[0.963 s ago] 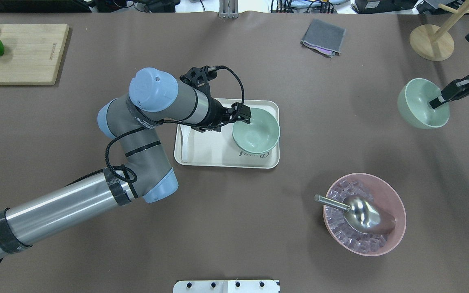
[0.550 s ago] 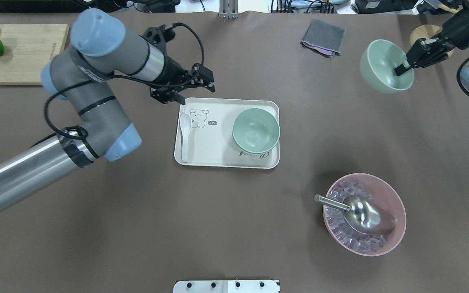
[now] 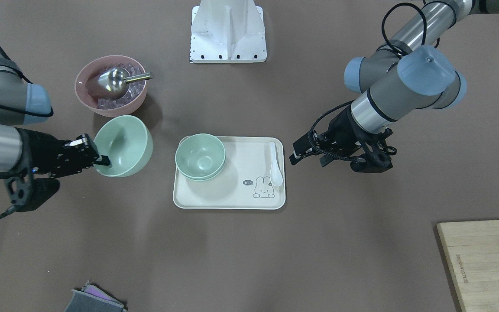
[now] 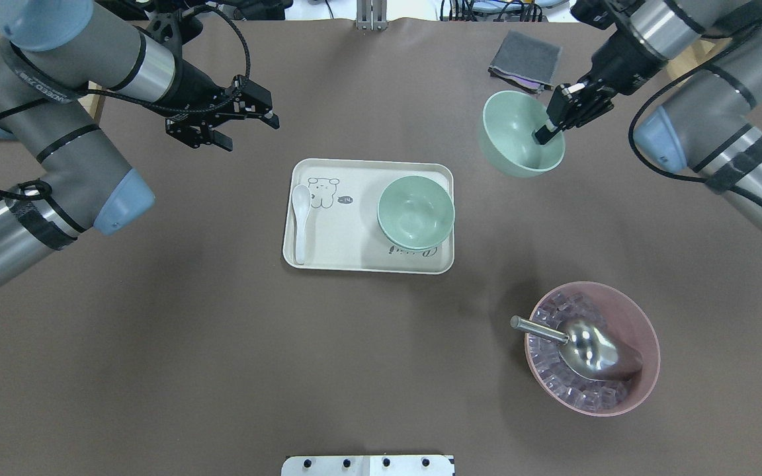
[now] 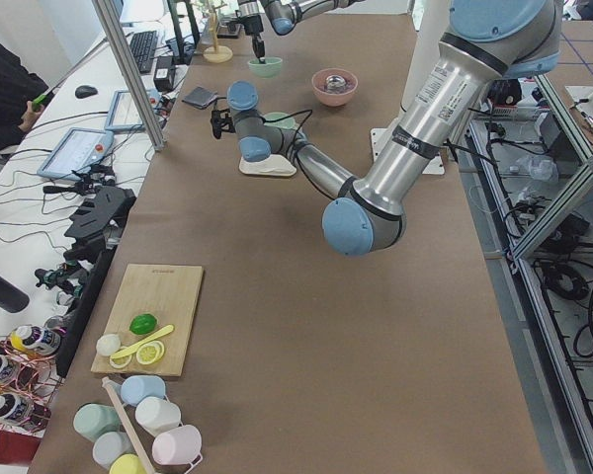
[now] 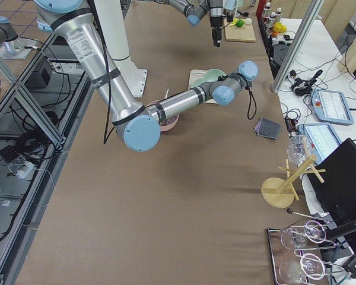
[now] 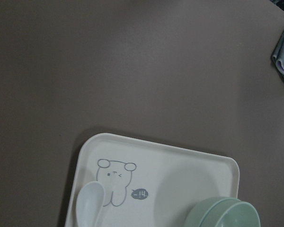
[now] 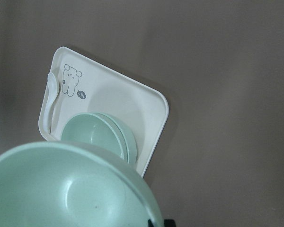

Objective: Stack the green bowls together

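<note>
Two stacked green bowls (image 4: 415, 210) (lower mostly hidden); right claw (image 4: 548, 129) pinches third bowl (image 4: 513, 132), left claw (image 4: 250, 133) spread empty.

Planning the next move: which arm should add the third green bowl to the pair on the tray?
Right: the right gripper clamps the round pale green plastic bowl near the stacked bowls; the left gripper is empty.

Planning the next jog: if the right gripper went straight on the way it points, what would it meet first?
Probably the stacked bowls on the tray: the right gripper, shut on a third bowl, aims down toward them in both views. Height is unclear, so it might reach the table just short.
</note>
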Robot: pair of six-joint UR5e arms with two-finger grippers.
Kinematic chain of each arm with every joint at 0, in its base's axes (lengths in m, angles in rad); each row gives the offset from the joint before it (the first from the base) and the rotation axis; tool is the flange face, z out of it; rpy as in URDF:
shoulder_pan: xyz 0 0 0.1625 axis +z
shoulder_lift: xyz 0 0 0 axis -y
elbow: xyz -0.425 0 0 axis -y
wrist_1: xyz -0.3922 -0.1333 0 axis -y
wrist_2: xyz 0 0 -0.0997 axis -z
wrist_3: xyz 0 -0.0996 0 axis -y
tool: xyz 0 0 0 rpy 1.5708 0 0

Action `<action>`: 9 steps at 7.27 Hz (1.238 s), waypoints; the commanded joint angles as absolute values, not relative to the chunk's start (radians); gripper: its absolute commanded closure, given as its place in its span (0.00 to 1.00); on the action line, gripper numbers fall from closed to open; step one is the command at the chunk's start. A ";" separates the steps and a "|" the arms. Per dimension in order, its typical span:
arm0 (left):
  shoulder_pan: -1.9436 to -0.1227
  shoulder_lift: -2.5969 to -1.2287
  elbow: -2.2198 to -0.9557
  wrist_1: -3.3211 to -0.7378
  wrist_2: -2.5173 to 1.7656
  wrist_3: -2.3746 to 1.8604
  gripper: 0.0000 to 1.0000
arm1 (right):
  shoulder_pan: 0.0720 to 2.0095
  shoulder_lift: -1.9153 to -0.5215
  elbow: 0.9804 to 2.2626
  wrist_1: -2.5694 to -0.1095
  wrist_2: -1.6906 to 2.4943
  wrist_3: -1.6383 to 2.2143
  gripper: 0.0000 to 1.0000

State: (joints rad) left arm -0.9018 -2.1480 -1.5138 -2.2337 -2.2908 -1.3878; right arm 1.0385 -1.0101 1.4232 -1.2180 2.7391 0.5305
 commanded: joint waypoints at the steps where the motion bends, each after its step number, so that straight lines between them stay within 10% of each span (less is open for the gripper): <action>1: -0.907 -2.137 -1.516 -2.235 -2.295 -1.384 0.02 | 0.936 -0.970 1.420 -1.218 2.614 0.532 1.00; 9: -0.907 -2.135 -1.508 -2.235 -2.290 -1.381 0.02 | 0.828 -0.913 1.391 -1.218 2.477 0.569 0.97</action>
